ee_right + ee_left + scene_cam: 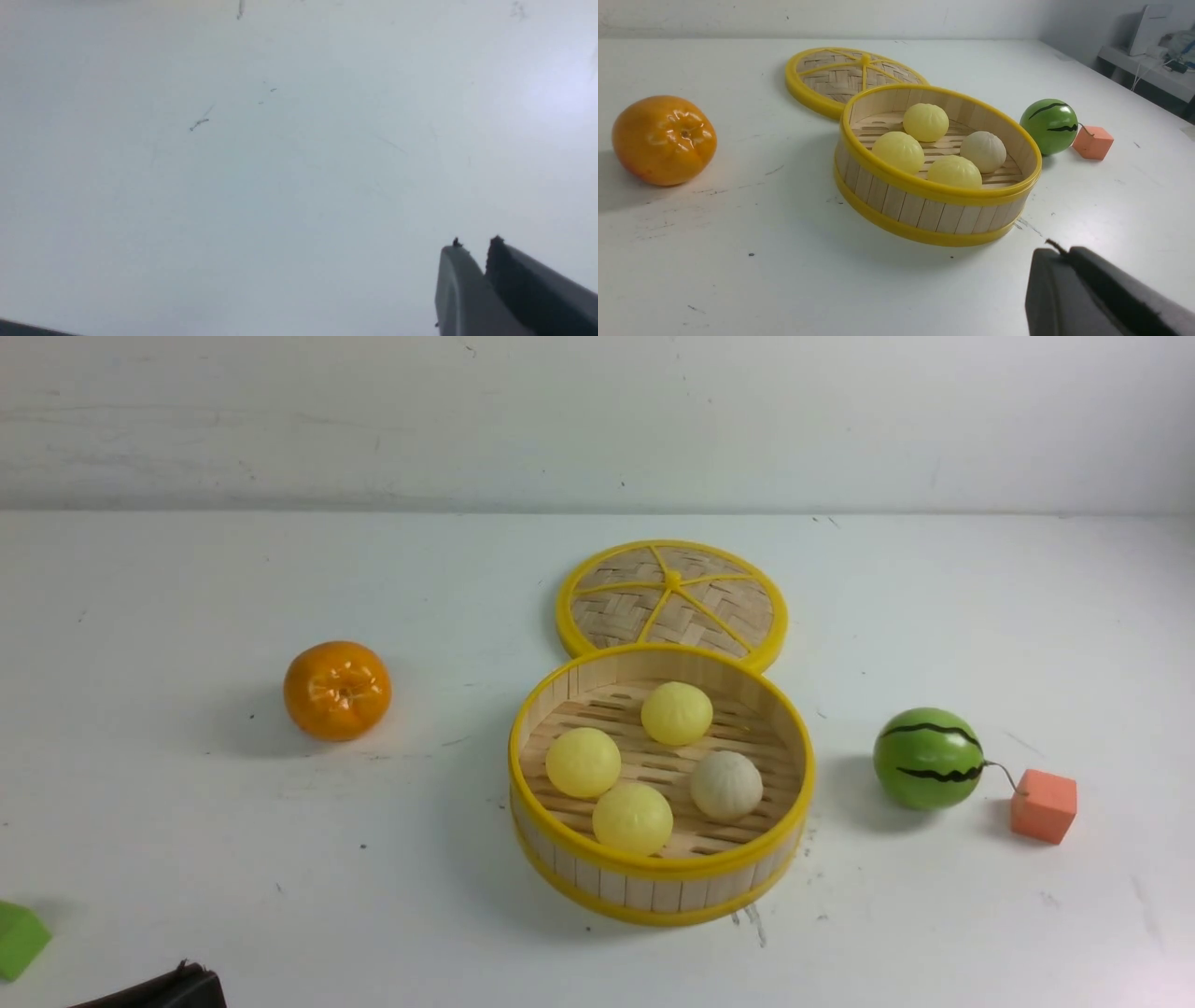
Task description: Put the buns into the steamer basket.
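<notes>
The steamer basket (pixel 653 882) stands mid-table with all the buns inside it. Three are pale yellow (pixel 677 713) (pixel 583 762) (pixel 632 818) and one is off-white (pixel 726 785). The left wrist view shows the same basket (pixel 924 212) with the buns (pixel 925 122) on its slatted floor. My left gripper (pixel 1057 249) is shut and empty, pulled back near the table's front left, where a dark part of it (pixel 177 989) shows in the front view. My right gripper (pixel 474 245) hangs over bare table, its jaws almost together with only a thin slit at the tips and nothing held.
The woven lid (pixel 672 597) lies flat behind the basket, touching its rim. An orange (pixel 337 690) sits to the left. A green striped watermelon ball (pixel 928 758) and a salmon cube (pixel 1043 805) are to the right. A green block (pixel 17 938) is at the front left edge.
</notes>
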Controlling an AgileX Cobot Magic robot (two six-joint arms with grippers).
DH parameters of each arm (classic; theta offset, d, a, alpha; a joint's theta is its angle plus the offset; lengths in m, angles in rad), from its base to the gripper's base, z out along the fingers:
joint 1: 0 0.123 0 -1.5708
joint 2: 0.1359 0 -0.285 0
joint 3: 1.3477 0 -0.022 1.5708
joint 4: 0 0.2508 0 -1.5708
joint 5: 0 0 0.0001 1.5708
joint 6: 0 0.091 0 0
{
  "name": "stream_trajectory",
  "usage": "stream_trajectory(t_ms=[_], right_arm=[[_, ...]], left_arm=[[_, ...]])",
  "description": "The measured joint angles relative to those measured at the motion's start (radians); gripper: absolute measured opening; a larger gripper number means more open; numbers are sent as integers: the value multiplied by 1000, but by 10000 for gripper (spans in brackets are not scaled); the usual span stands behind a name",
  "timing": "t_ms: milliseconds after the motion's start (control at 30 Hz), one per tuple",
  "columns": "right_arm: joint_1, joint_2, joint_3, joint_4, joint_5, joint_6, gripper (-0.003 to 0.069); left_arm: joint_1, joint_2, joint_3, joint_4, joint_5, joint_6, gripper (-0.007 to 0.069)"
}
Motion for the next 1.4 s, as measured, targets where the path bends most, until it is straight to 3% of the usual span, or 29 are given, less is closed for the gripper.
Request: stream_trajectory(t_ms=[133, 233, 533, 933, 1400], right_arm=[[-106, -153, 124, -29, -133, -1, 95], [-227, -394, 390, -49, -409, -1, 99], [-320, -838, 868, -139, -809, 3, 101], [-335, -867, 945, -171, -831, 5, 36], [-335, -867, 946, -176, -837, 5, 34]], left_arm=[[0, 0, 0, 0, 0, 0, 17], [0, 0, 0, 0, 0, 0, 17], [0, 0, 0, 0, 0, 0, 17], [0, 0, 0, 0, 1, 0, 22], [0, 0, 0, 0, 1, 0, 39]])
